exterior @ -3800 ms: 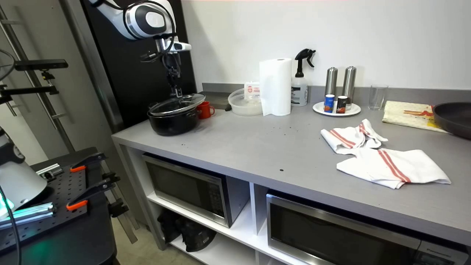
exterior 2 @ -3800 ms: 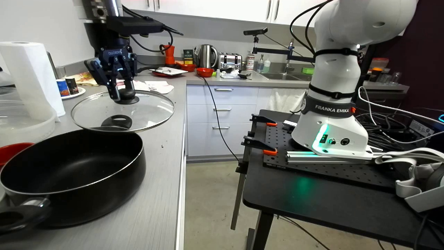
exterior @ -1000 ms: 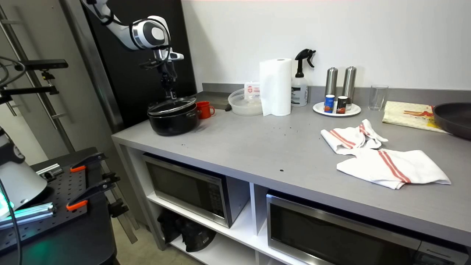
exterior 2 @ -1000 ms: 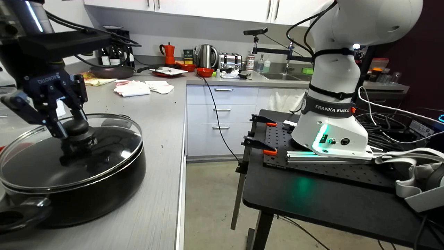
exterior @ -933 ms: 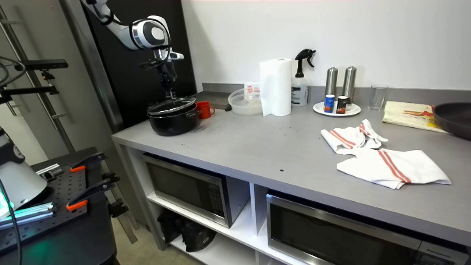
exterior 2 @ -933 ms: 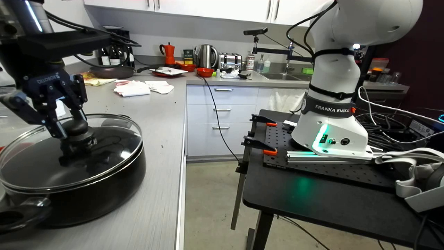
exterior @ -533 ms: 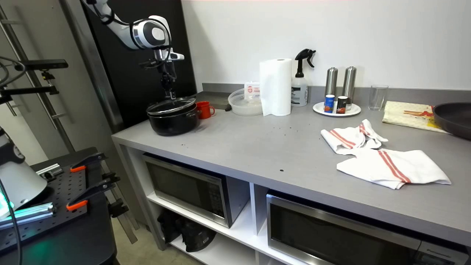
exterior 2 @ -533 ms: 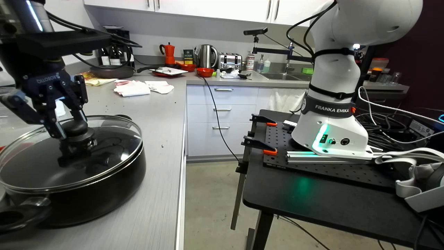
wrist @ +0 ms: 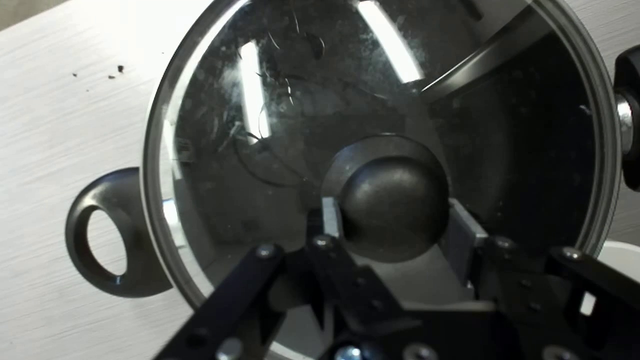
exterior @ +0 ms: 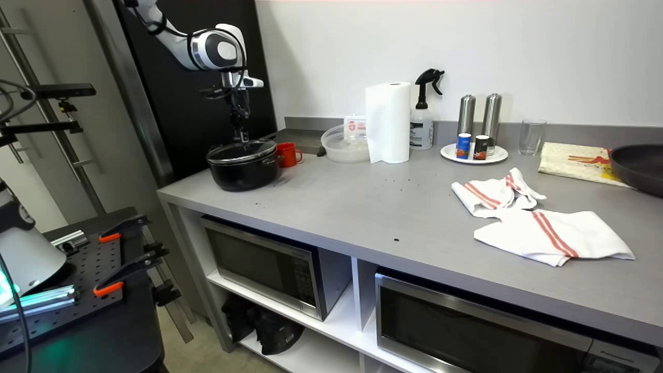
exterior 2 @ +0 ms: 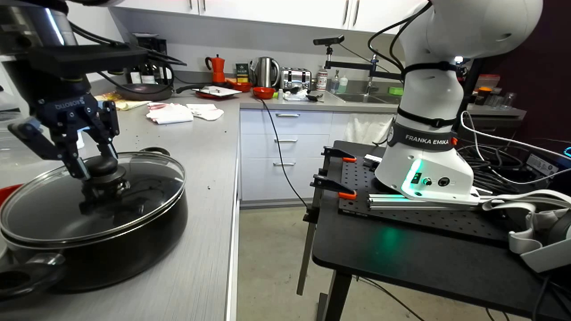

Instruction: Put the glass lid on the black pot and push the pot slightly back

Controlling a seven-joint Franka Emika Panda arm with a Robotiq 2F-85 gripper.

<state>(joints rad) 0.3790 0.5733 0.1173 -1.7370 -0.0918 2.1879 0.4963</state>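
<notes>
"What crowds our surface (exterior: 336, 199)?"
"Left end, in an exterior view: the black pot (exterior: 243, 177), glass lid (exterior: 240, 154) on it, red mug (exterior: 288, 155) just right."
"Our end effector (exterior 2: 95, 161)?"
"Pinching the lid's knob (wrist: 395, 207). We read FRANKA EMIKA on the arm's base (exterior 2: 424, 171), ROBOTIQ above the knob."

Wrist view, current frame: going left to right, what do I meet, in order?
Black pot's looped handle, glass lid's left rim, one finger pad, lid's dark knob, other finger pad, lid's right rim, pot's opposite handle.
</notes>
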